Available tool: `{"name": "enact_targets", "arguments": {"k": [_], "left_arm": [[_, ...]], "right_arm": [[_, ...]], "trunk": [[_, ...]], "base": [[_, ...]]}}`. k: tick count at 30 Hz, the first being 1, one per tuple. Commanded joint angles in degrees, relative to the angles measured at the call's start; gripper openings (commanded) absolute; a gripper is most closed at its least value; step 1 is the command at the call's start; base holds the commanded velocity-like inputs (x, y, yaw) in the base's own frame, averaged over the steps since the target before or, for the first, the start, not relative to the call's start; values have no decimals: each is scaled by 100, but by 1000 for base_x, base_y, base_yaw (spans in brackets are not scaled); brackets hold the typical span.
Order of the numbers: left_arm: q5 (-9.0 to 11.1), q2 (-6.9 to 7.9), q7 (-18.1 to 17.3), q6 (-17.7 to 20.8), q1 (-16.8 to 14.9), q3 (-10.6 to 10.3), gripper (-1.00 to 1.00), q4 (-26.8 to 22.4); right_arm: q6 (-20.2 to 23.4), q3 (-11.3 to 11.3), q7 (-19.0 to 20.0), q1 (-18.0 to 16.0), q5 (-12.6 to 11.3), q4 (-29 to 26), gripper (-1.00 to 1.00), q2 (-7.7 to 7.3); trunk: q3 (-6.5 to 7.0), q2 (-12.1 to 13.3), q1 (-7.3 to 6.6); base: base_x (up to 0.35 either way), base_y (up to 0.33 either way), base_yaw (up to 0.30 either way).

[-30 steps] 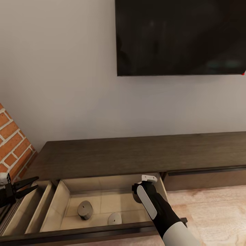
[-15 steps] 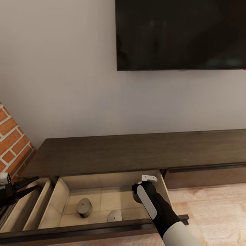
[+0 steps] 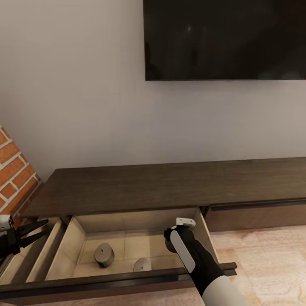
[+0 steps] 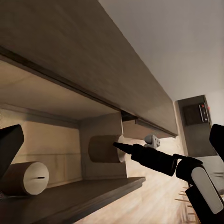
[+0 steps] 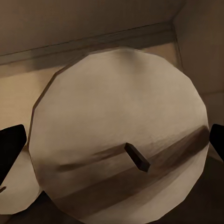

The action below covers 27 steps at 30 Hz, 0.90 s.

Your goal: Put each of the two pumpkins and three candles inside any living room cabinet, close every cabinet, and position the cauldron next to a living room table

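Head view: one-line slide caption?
Right hand lowers a stubby beige candle into the open dark-brown wood cabinet drawer beside two candles already inside.

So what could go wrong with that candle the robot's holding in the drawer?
1. The held candle sits between the right fingers, close to the drawer's side wall. It might bump it.
2. If let go from here, it could roll into the two candles already lying inside.
3. A second drawer is open too, by the left gripper. Both need closing later.
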Motion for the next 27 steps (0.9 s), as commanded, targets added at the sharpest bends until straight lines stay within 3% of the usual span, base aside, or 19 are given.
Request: {"name": "enact_targets", "arguments": {"k": [1, 27], "left_arm": [[-18, 0, -31, 22, -4, 4, 100, 1], [-17, -8, -31, 22, -5, 4, 100, 1]], "right_arm": [[6, 9, -55, -5, -47, -5, -100, 0], [15, 9, -55, -5, -47, 65, -100, 0]], "trunk": [[-23, -44, 21], [-454, -1006, 549]], "base": [[0, 0, 0], [0, 0, 0]]}}
